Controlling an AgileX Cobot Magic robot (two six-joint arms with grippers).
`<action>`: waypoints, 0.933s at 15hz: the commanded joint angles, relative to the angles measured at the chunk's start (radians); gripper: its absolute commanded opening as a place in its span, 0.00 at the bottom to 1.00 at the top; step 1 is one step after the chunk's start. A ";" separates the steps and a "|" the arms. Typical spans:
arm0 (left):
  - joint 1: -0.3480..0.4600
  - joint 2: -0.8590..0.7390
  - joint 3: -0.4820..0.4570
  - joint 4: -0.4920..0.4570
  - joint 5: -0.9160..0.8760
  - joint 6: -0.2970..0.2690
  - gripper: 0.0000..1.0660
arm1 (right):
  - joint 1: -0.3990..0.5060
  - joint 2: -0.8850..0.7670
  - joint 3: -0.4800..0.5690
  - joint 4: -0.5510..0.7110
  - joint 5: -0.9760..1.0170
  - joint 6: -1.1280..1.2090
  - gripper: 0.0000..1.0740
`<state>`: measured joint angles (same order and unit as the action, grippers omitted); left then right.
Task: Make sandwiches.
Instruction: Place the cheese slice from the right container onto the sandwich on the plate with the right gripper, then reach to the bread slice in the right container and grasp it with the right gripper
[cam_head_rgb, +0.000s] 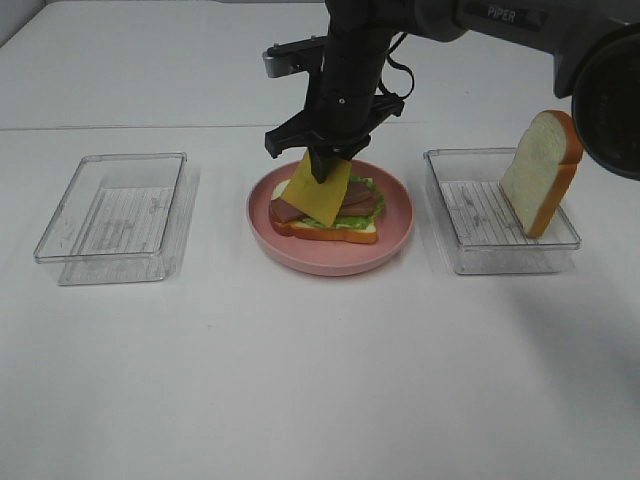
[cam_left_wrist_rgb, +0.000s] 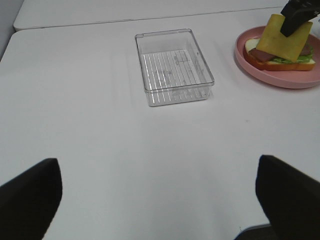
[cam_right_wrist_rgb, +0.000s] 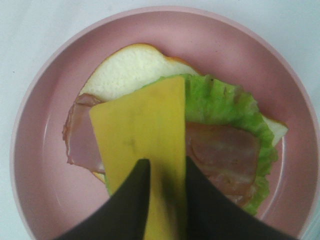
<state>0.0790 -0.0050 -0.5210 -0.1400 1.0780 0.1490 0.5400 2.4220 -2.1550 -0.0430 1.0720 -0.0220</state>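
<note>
Right fingers (cam_right_wrist_rgb: 165, 200) pinch the cheese slice (cam_right_wrist_rgb: 142, 150) by one edge so it hangs tilted over the half-built sandwich (cam_head_rgb: 325, 215) on the pink plate (cam_head_rgb: 395, 245) — looks set for dropping on top. Left fingers (cam_left_wrist_rgb: 160, 200) spread wide, empty — parked away from the plate.

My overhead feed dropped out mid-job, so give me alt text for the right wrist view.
A yellow cheese slice sits between the right gripper's dark jaws, tilted over an open sandwich: ham on ruffled lettuce on white bread. All of it rests in a round pink plate.
</note>
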 joint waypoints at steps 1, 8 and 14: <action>0.000 -0.013 0.001 -0.008 -0.002 -0.001 0.96 | -0.004 0.005 -0.001 -0.022 0.004 -0.002 0.68; 0.000 -0.013 0.001 -0.008 -0.002 -0.001 0.96 | -0.004 0.005 -0.001 -0.120 0.035 -0.003 0.90; 0.000 -0.013 0.001 -0.008 -0.002 -0.001 0.96 | -0.005 -0.067 -0.002 -0.125 0.085 0.022 0.90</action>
<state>0.0790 -0.0050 -0.5210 -0.1400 1.0780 0.1490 0.5400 2.3750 -2.1550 -0.1650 1.1430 -0.0090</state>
